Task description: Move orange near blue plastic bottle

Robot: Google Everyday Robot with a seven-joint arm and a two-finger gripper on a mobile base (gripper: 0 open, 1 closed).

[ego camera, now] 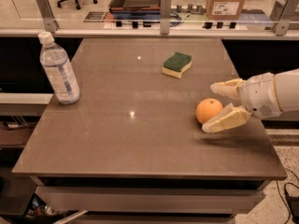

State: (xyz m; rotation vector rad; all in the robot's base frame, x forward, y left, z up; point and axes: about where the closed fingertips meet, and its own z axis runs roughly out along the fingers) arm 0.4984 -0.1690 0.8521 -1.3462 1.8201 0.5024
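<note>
The orange (208, 110) sits on the brown table (121, 139) at the right. My gripper (211, 107) reaches in from the right edge, open, with one cream finger (226, 88) behind the orange and the other (225, 121) in front of it, so the orange lies between them. The blue plastic bottle (58, 70), clear with a white cap and pale label, stands upright at the table's far left, well away from the orange.
A green-and-yellow sponge (177, 64) lies at the back middle of the table. A glass rail with metal posts (164, 7) runs along the far edge. A cardboard box (227, 0) stands beyond it.
</note>
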